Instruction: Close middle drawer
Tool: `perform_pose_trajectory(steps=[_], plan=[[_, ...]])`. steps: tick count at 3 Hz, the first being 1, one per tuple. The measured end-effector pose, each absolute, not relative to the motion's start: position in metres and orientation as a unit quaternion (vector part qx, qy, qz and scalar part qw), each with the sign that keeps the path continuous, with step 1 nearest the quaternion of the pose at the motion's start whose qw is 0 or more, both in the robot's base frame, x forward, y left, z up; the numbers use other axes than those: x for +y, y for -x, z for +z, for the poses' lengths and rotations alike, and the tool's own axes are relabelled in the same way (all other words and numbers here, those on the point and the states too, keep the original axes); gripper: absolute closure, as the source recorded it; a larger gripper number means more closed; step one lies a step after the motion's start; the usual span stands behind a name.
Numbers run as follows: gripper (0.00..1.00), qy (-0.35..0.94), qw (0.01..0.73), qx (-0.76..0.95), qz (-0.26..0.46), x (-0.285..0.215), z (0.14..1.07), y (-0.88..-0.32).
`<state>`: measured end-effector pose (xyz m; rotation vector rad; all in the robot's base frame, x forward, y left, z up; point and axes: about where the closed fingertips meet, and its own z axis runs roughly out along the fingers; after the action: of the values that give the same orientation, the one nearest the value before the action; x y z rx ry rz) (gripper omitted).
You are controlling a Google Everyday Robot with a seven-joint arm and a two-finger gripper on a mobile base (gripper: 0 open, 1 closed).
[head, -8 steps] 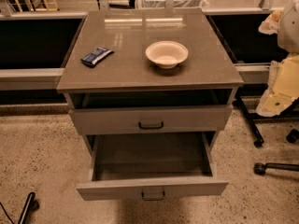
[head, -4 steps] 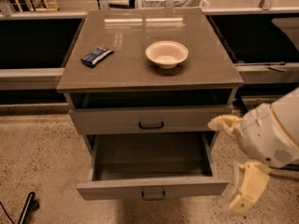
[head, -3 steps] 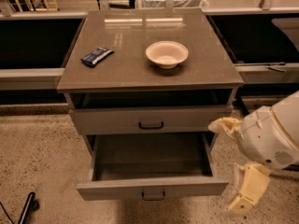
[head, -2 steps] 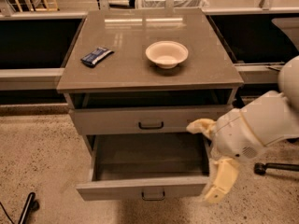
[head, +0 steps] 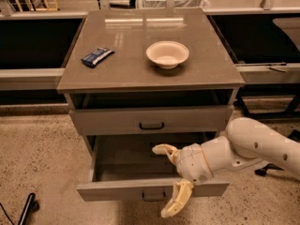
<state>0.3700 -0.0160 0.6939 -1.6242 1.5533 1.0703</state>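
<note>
The middle drawer (head: 122, 189) is pulled far out of the grey cabinet (head: 117, 74). It has a low flat front with a small dark handle (head: 153, 197), and its long tray shows nothing inside. My gripper (head: 164, 182) is open, with its cream fingers spread wide. One fingertip (head: 161, 149) is over the tray. The other (head: 169, 211) hangs in front of the front panel, just right of the handle. The white arm (head: 262, 146) reaches in from the right.
Above is a taller-fronted drawer (head: 108, 121) with a black loop handle, slightly out. On the cabinet top lie a cream bowl (head: 167, 54) and a dark snack packet (head: 97, 56). A black object (head: 26, 210) lies on the speckled floor at left. Dark counters flank the cabinet.
My arm has come in from the right and moved left and down, so the gripper now straddles the drawer's front panel. The drawer has not moved.
</note>
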Motion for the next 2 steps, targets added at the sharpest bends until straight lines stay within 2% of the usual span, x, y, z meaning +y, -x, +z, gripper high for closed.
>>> perform_pose_trajectory(steps=[1, 2], plan=[[0.0, 0.618, 0.319, 0.592, 0.407, -0.016, 0.695, -0.37], [0.0, 0.591, 0.326, 0.608, 0.419, -0.018, 0.636, -0.385]])
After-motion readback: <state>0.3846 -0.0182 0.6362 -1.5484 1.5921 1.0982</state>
